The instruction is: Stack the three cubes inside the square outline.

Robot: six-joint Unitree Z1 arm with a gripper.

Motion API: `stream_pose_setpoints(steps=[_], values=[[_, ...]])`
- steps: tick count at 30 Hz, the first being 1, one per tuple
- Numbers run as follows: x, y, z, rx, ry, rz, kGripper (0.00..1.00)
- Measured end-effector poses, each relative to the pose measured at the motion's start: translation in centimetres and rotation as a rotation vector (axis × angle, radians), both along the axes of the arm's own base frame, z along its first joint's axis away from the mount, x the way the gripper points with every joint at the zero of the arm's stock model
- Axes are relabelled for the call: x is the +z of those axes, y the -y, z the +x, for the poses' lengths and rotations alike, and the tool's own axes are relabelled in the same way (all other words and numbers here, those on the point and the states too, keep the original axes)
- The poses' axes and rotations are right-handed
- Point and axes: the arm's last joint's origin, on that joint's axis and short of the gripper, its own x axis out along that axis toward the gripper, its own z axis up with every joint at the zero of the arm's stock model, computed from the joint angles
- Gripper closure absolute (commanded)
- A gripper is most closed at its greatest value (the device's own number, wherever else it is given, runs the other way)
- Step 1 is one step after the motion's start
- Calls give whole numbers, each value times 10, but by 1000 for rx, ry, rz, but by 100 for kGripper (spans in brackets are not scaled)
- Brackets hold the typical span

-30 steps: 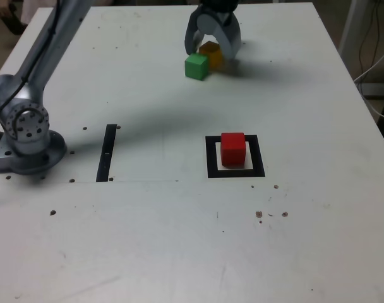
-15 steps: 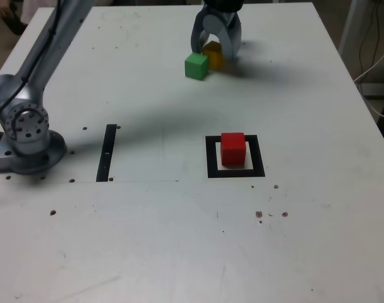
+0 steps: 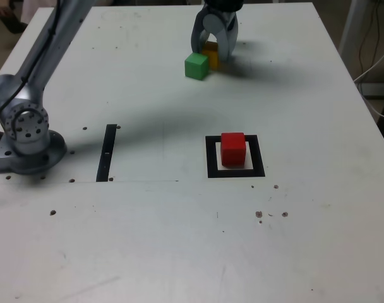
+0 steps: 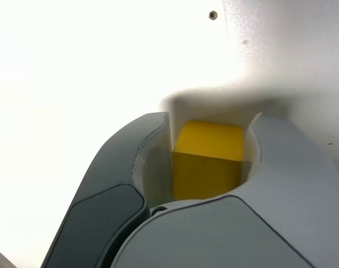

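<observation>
Up near the top middle of the exterior view, the gripper [image 3: 213, 49] stands over the yellow cube [image 3: 211, 53]. Its jaws are pulled in narrow with the yellow cube between them. In the wrist view the yellow cube [image 4: 207, 161] sits snug between the two grey jaws, touching both sides, and it looks like it rests on the white surface [image 3: 179, 240].

The green cube [image 3: 196, 65] sits just beside the yellow one, toward the exterior view's left and a bit lower in the frame. It is outside the jaws.

The red cube [image 3: 233, 149] is well apart from those two, lower down and right of the middle of the exterior view. It stands upright inside the square outline [image 3: 212, 165], on the white middle part.

A straight black strip [image 3: 107, 151] lies at the left of the middle. The arm's round grey base [image 3: 28, 136] stands at the far left edge.
</observation>
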Motion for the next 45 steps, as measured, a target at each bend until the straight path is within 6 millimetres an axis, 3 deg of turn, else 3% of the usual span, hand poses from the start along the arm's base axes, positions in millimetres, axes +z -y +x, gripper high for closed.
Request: stream_pose_setpoints(steps=[5,11,19,31,45], values=[[3,6,1,-7,-2,-1,63],[23,19,1,-15,26,19,63],[51,54,3,-18,58,19,63],[83,148,-5,2,41,4,63],[74,248,-12,232,19,-103,63]])
